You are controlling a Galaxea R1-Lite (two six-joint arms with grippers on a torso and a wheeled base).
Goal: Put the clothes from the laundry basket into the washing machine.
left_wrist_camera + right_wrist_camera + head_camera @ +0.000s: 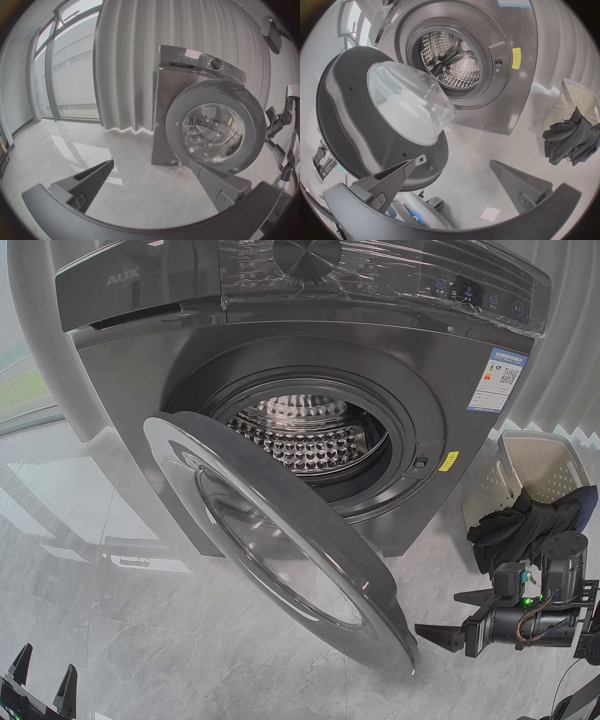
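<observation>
Head view: one grey front-loading washing machine (156, 365) stands on pale tiled floor (187, 627). Its one round door (281, 534) is swung wide open, and the steel drum (300, 440) holds no clothes. One cream perforated laundry basket (537, 459) sits on the floor just beside the machine. One heap of dark clothes (525, 527), black with a dark blue piece at its far edge, is crumpled and draped over the basket's rim.

Two claws are counted. The right claw (437, 615) hangs low over the floor, fingers apart and holding nothing. The clothes lie just behind its wrist, and the door's lower edge is near its tips. The left claw (47, 657) has its fingers apart and holds nothing, with the door well ahead of it.

Right wrist view adds the door's bulging inner glass bowl (406, 103) just beyond the claw and a small white square (490, 214) on the floor beneath it. Left wrist view adds the door's flat outer face, plus one white curtain (125, 62) and one tall window (72, 68) beyond that claw.
</observation>
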